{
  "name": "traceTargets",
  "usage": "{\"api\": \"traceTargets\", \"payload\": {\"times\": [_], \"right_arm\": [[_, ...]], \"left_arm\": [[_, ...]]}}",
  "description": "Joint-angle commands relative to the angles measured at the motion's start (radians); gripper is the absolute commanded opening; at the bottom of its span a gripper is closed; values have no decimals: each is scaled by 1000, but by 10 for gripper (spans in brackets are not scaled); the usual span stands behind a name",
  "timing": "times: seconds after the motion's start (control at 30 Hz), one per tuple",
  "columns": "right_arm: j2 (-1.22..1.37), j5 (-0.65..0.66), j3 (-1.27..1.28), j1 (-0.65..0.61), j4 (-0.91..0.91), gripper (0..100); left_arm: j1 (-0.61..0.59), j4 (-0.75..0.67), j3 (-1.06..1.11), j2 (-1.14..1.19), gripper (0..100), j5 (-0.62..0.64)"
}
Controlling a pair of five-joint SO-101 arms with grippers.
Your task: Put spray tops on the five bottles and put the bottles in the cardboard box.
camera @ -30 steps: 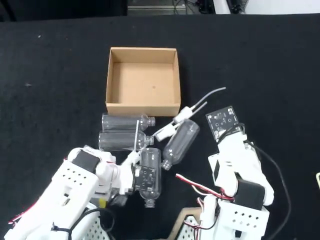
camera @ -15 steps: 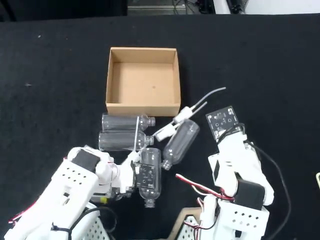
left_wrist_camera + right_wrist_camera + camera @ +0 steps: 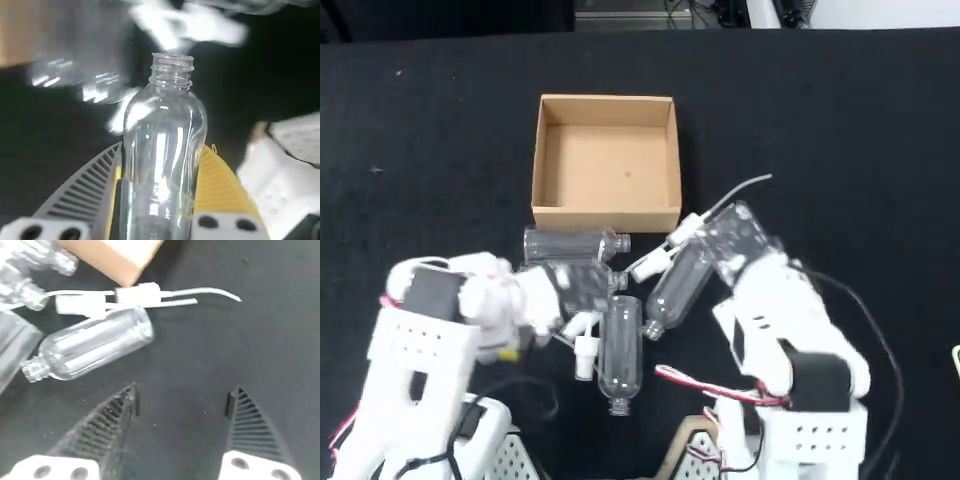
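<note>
Cardboard box (image 3: 607, 215) sits empty, spray tops (image 3: 135, 294) lie loose; left gripper (image 3: 161, 155) clamps 1 uncapped bottle (image 3: 165, 125), right gripper (image 3: 184, 390) hangs, fingers apart.

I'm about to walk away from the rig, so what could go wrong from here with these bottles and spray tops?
The left end effector clamps a smooth clear bottle by its body; it might slip or twist during capping. The open right end effector hangs close to a lying bottle and two spray tops with long tubes; a nudge could scatter them.
</note>
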Motion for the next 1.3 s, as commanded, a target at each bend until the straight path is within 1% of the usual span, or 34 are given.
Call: {"api": "traceTargets", "payload": {"times": [0.0,0.07,0.17,0.23,0.3,0.37,0.43,0.5,0.6,0.7,0.77,0.87,0.97,1.07,1.17,1.27], "right_arm": [[139,-60,-101,-144,3,279],[191,-91,-99,-256,-11,279],[243,-138,-111,-419,-26,270],[271,-157,-117,-537,-26,227],[308,-158,-116,-643,-26,188],[354,-184,-125,-724,-48,192],[409,-235,-124,-779,-110,217],[469,-296,-124,-819,-186,238],[532,-364,-125,-865,-301,243],[579,-411,-133,-896,-384,243],[628,-450,-183,-901,-405,243],[743,-506,-326,-904,-400,243],[883,-539,-452,-965,-377,243],[1015,-580,-503,-1028,-420,243],[1118,-631,-519,-1037,-514,243],[1202,-632,-562,-1037,-534,215]], "left_arm": [[-150,-3,-160,-11,88,68],[-216,-11,-194,-11,88,138],[-323,-103,-197,-11,88,253],[-426,-158,-194,-9,88,353],[-535,-213,-168,-5,88,425],[-630,-282,-120,-9,88,482],[-702,-347,-76,-9,88,545],[-756,-402,-35,-6,88,597],[-800,-459,10,-5,88,652],[-832,-488,22,0,88,667],[-858,-505,21,0,88,667],[-894,-512,19,2,88,669],[-915,-511,33,2,88,669],[-947,-512,39,2,88,669],[-1000,-537,39,2,88,663],[-1053,-555,39,2,88,663]]}}
